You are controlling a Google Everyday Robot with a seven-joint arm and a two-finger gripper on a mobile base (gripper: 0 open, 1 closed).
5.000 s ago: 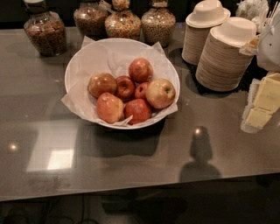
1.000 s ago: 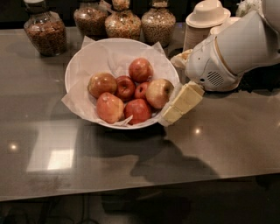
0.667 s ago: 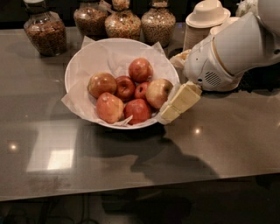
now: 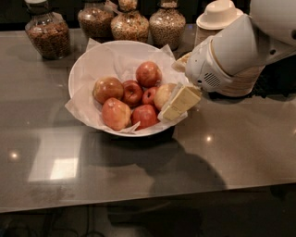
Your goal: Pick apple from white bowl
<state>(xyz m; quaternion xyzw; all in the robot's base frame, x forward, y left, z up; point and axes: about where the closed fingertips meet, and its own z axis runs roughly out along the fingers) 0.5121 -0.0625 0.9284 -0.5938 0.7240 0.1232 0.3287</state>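
Hanging over the right rim of the white bowl, the gripper showed as a cream, blocky tip slanting down and to the left from the bulky white arm. It lay right against the apple, the palest fruit in the bowl, and covered that apple's right side. The gripper was open, not yet clamped on the fruit.

The apple sat at the right edge of the pile, low against the crinkled paper lining the bowl. It touched smaller red apples on its far and left sides, and an orange-brown apple lay well to the left. That outer spot probably explains the sideways approach: coming over the rim reaches this fruit without pushing through the others.

Grain-filled jars stood along the far edge of the dark counter, and stacked paper bowls rose behind the arm on the right, both apart from the work. By my reading the grasp was being set rather than finished, as the apple rested in the bowl, unlifted.
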